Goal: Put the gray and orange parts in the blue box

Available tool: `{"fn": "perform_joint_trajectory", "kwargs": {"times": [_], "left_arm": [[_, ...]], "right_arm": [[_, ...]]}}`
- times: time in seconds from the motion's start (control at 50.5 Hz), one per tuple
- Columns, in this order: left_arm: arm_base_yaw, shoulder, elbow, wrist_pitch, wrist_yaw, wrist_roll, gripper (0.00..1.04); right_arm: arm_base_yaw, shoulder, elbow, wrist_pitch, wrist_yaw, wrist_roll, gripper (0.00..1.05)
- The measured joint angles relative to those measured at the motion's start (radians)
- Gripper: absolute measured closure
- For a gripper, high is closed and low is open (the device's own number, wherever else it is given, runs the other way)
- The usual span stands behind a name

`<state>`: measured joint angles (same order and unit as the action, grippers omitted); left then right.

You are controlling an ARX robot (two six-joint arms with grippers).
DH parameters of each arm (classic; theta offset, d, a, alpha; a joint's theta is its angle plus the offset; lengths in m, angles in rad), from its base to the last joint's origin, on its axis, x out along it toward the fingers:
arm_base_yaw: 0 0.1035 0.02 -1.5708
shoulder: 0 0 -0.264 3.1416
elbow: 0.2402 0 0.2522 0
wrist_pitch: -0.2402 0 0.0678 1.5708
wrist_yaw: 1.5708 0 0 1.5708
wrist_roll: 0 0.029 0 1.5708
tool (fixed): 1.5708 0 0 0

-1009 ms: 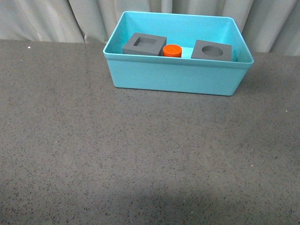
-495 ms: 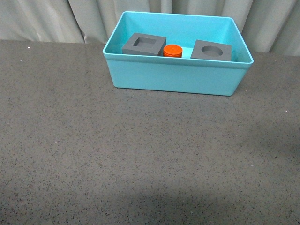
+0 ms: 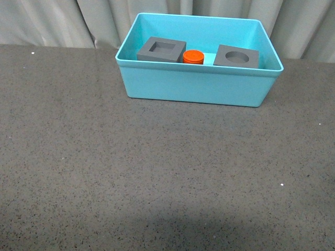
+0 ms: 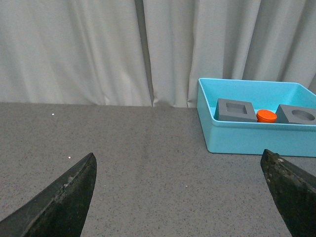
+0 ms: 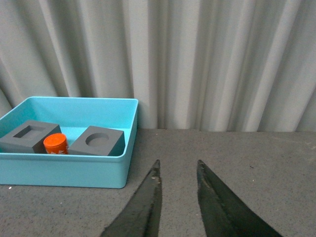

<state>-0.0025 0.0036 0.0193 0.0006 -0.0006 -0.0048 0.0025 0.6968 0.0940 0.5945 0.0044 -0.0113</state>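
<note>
Sitting at twelve o'clock on the dark speckled table [image 3: 157, 172] in the front view, the blue box [image 3: 196, 86] is holding all three parts. Going left to right inside it: the gray cube with the square recess [image 3: 162, 49] is lying toward nine o'clock, the orange cylinder [image 3: 193, 56] is standing just beside it near the middle, and the gray cube with the round hole [image 3: 237, 56] is lying toward three o'clock, a little apart from the cylinder. Pale curtains [image 3: 47, 21] are hanging behind the table. Neither arm is showing in the front view.

In the left wrist view, the left gripper [image 4: 180, 197] is hanging over bare table with its jaws spread wide and gripping nothing; the box [image 4: 256, 133] is sitting well apart from it, toward two o'clock.

In the right wrist view, the right gripper [image 5: 177, 170] is hanging with its jaws nearly together, only a narrow gap showing between the tips, and nothing is caught between them. The box [image 5: 69, 170] is lying toward ten o'clock, apart from the fingers.
</note>
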Motion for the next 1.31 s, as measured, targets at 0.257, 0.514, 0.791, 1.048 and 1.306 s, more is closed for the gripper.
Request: {"fn": "perform_joint_trajectory", "kwargs": {"times": [0.257, 0.514, 0.791, 1.048, 1.306], "left_arm": [[0.0, 0.0, 0.0, 0.0, 0.0, 0.0, 0.07], [0.0, 0.0, 0.0, 0.0, 0.0, 0.0, 0.07], [0.0, 0.0, 0.0, 0.0, 0.0, 0.0, 0.07], [0.0, 0.0, 0.0, 0.0, 0.0, 0.0, 0.07], [0.0, 0.0, 0.0, 0.0, 0.0, 0.0, 0.07]], "right_arm": [[0.0, -0.156, -0.049, -0.106, -0.003, 0.002, 1.04], [0.0, -0.24, -0.09, -0.143, -0.003, 0.002, 1.04], [0.0, -0.396, -0.09, -0.291, -0.003, 0.002, 1.04], [0.0, -0.494, -0.09, -0.388, -0.003, 0.002, 1.04], [0.0, -0.691, -0.089, -0.589, -0.006, 0.002, 1.04]]}}
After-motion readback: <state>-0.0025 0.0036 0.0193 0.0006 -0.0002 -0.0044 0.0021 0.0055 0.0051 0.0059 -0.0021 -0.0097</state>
